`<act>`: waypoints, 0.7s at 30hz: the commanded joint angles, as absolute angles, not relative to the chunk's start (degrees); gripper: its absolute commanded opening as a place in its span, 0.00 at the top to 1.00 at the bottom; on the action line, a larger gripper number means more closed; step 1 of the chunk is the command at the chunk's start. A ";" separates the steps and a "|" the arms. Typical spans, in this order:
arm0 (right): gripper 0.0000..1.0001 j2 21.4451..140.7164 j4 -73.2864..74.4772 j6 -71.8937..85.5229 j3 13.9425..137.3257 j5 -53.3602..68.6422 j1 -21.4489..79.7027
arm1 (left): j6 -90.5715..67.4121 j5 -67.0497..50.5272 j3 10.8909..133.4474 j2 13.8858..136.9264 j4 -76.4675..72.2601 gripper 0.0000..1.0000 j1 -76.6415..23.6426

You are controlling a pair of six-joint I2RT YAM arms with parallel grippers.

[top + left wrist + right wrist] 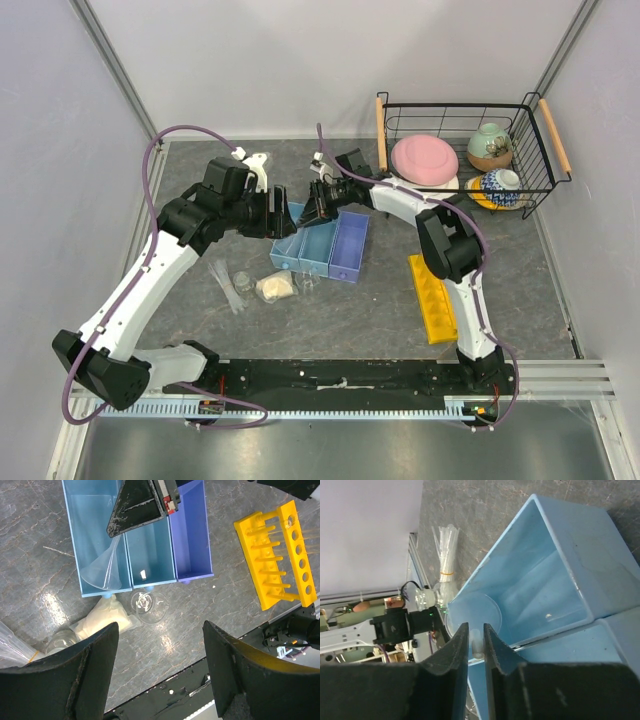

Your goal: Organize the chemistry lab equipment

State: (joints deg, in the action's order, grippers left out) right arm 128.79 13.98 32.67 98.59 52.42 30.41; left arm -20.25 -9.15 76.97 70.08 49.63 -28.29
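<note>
My right gripper (476,635) is shut on the stem of the clear funnel (472,612), low over the left compartment of the blue tray (570,580). In the left wrist view the funnel (102,570) leans into that compartment, its wide mouth at the tray's (192,545) near end. My left gripper (160,630) hangs open and empty above the tabletop, just left of the right gripper (305,215). In front of the tray (345,250) sit the small beaker (149,607) and the cream lump (107,617). Bundled test tubes (225,285) lie to their left. The yellow rack (433,298) lies at the right.
A small clear glass vessel (62,642) stands beside the lump. The black wire basket (450,100) at the back right holds a pink plate (424,158) and two ceramic bowls (490,145). The black base rail runs along the near edge.
</note>
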 commanded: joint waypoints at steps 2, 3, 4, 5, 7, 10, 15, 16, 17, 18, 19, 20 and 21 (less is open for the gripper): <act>0.67 131.22 17.75 29.27 102.57 50.63 31.90 | -18.63 -9.23 78.58 69.61 48.96 0.25 -28.04; 0.61 131.39 17.84 29.18 102.74 50.63 32.08 | -18.55 -9.23 78.66 69.61 48.96 0.25 -28.04; 0.58 131.66 18.28 29.01 103.18 50.45 32.17 | -18.63 -9.23 78.49 69.52 48.96 0.25 -28.12; 0.54 131.75 18.54 28.74 103.27 50.10 32.34 | -18.63 -9.23 78.40 69.43 48.96 0.25 -28.12; 0.43 131.75 19.24 28.48 103.54 49.31 32.26 | -18.72 -9.23 78.49 69.43 48.96 0.25 -28.04; 0.38 131.31 19.95 28.21 103.97 48.25 32.26 | -18.72 -9.40 78.49 69.43 48.96 0.25 -28.04; 0.36 129.91 22.41 26.46 105.03 41.95 32.26 | -18.81 -9.32 78.31 69.00 49.04 0.25 -28.12; 0.36 128.95 23.63 26.11 105.29 40.53 32.26 | -18.81 -9.40 78.31 68.91 49.04 0.25 -28.04; 0.36 128.41 23.99 25.76 105.29 39.13 32.34 | -18.72 -9.32 78.31 68.99 49.22 0.25 -28.04; 0.36 127.71 24.34 25.40 105.21 37.63 32.43 | -18.72 -9.32 78.40 68.91 49.13 0.25 -28.04; 0.36 126.57 25.39 24.70 105.38 37.01 32.61 | -18.72 -9.14 78.40 68.91 49.22 0.25 -28.04; 0.36 125.87 26.01 24.09 105.55 36.31 33.13 | -18.72 -9.23 78.31 68.82 49.31 0.25 -28.12; 0.36 125.25 26.80 23.56 105.73 33.86 33.57 | -18.72 -9.32 78.31 68.82 49.31 0.25 -28.04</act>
State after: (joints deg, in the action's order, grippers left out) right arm 129.45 21.12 28.01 104.18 43.22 32.69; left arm -20.25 -9.15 76.97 70.08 49.63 -28.29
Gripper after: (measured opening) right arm 0.640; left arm 0.753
